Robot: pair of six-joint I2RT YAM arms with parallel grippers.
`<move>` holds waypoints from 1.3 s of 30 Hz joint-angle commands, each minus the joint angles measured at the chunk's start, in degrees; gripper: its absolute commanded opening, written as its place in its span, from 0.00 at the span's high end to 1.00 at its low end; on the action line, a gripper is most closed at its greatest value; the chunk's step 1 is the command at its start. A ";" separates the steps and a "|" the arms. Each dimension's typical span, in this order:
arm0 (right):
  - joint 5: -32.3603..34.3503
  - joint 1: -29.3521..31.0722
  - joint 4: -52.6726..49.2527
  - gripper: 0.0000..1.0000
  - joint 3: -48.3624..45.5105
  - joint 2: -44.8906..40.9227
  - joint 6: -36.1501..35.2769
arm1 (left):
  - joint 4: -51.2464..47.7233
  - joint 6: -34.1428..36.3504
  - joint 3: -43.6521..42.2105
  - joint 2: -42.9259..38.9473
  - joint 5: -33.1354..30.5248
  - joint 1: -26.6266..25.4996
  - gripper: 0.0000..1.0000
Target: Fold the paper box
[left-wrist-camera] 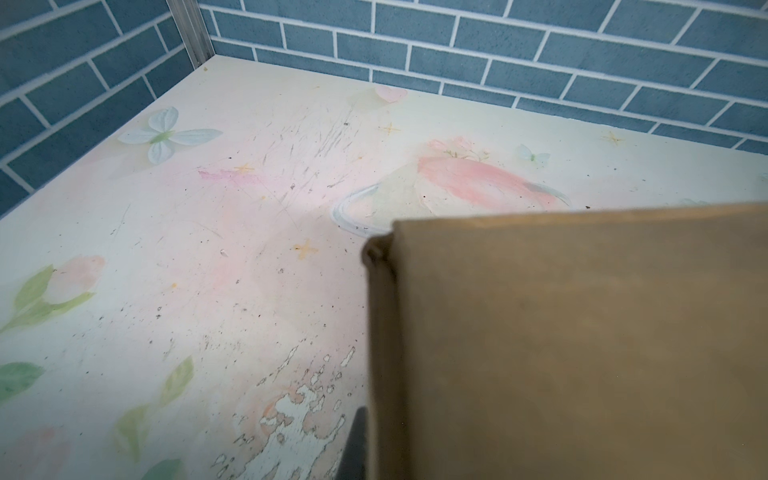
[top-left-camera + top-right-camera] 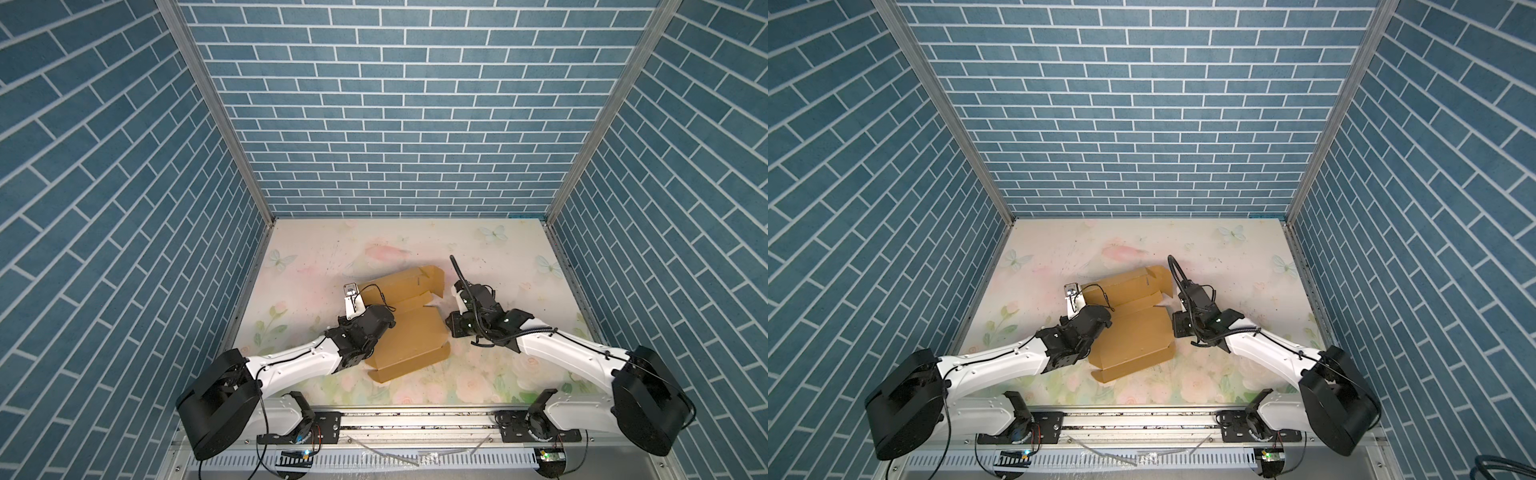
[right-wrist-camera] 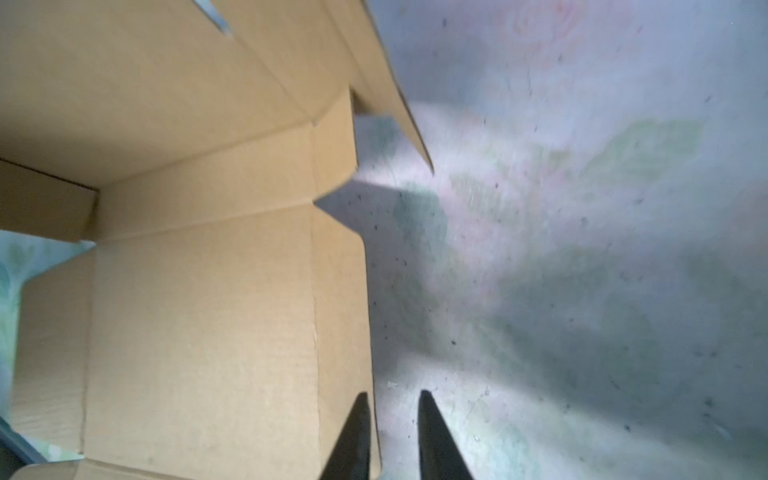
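The left gripper (image 2: 352,296) is pinched shut on the left wall of the paper box (image 2: 409,328), which lies half-folded on the floral table (image 2: 498,257). At the box's right flap the right gripper (image 3: 390,436) stands astride the edge, fingers narrowly apart, so the flap may slip free and spring flat.

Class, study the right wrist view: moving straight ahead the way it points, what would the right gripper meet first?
Probably the plain brown corrugated cardboard box: its side flap's edge sits between the right gripper's open jaws, and its upturned far flap stands ahead. Depth is unclear.
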 commanded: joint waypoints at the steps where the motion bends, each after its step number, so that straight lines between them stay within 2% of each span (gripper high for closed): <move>1: 3.08 -1.73 -6.23 0.70 5.24 -1.47 -5.60 | -0.85 -0.64 -0.75 -1.49 -0.83 0.24 0.97; 12: -3.00 -7.75 -3.44 0.61 15.98 7.93 -12.78 | -0.42 -0.35 -0.89 -1.64 0.49 0.25 0.97; 16: -7.32 -8.05 -2.19 0.60 17.88 10.88 -14.34 | -0.48 -0.27 -0.83 -1.56 0.79 0.21 0.97; 28: -10.49 -8.29 0.04 0.60 21.86 16.98 -17.19 | 0.29 0.88 -0.45 -0.83 1.33 0.25 0.97; 32: -11.74 -8.36 0.08 0.66 23.60 18.76 -18.01 | 0.36 1.06 -0.39 -0.99 1.21 0.30 0.97; 39: -13.66 -8.41 0.05 0.86 23.90 18.27 -18.33 | 1.15 1.26 -0.34 0.44 0.85 0.26 0.97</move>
